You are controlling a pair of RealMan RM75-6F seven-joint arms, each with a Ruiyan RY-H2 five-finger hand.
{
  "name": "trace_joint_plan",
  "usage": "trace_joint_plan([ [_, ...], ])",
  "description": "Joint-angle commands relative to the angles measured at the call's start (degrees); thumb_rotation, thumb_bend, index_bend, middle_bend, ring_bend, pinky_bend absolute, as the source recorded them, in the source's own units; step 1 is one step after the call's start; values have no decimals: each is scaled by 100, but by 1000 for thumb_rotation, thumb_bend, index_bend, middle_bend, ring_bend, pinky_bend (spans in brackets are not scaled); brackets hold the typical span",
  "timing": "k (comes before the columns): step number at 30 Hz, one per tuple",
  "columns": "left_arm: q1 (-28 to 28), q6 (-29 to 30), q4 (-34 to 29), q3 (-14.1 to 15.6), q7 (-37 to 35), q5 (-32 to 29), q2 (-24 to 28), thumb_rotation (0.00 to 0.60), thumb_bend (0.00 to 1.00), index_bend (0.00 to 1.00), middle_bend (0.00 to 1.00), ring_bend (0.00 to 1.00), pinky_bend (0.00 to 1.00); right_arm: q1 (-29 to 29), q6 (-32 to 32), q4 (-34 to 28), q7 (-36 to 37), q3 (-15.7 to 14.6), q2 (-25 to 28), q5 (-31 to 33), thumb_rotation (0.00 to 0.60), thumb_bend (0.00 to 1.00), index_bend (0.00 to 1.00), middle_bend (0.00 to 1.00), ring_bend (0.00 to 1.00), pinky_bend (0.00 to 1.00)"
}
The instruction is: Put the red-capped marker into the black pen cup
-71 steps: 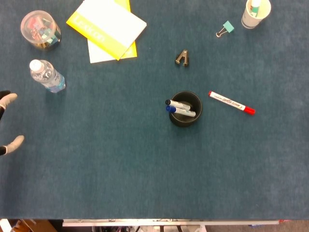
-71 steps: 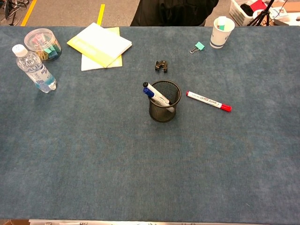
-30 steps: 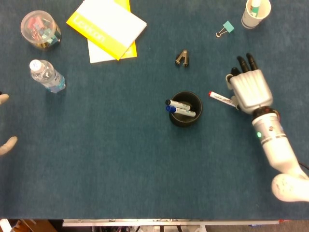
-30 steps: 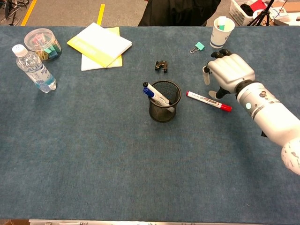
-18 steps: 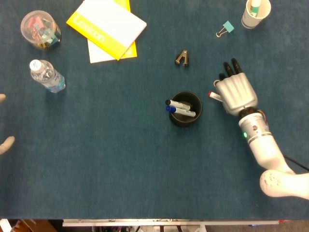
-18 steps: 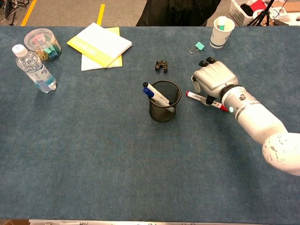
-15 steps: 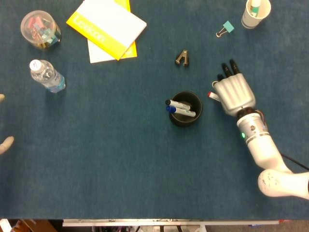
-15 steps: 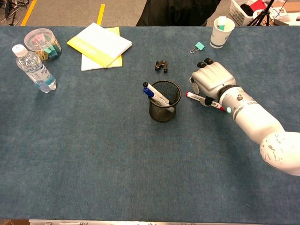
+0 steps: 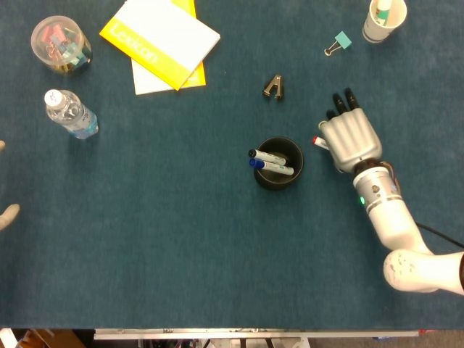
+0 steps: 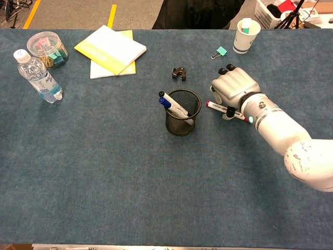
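Red-capped marker (image 10: 225,110) lies flat on the bench (image 10: 104,172) just right of the black pen cup (image 10: 182,112), its long axis running left to right. Directly over it sits the right hand (image 10: 234,88), far nearer than the left hand (image 9: 7,215); whether its fingers (image 9: 342,103) grasp it I cannot tell.

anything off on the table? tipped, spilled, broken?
Nothing stands out. The water bottle stands upright, the black pen cup is upright with two markers in it, and the yellow pads lie flat, loosely stacked. The red-capped marker lies flat under the right hand.
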Motion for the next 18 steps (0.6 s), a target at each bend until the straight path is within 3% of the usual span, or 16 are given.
trace_joint_plan([
  [1, 0, -3, 2, 0, -2, 0, -1, 600, 150, 185, 178, 174, 144, 25, 7, -37, 50, -11, 33, 38, 555, 121, 509, 326, 67, 0],
  [5, -6, -12, 4, -4, 1, 0, -3, 600, 150, 186, 178, 174, 144, 100, 8, -49, 75, -27, 72, 152, 535, 123, 494, 316, 58, 0],
  [12, 12, -7, 7, -15, -1, -42, 7, 600, 149, 186, 178, 174, 144, 336, -140, -28, -44, 9, 115, 643, 520, 317, 485, 291, 39, 0],
  [18, 30, 7, 13, -23, 12, -67, 13, 600, 149, 186, 178, 174, 144, 505, -255, 52, -2, -23, 84, 881, 508, 320, 471, 285, 33, 0],
])
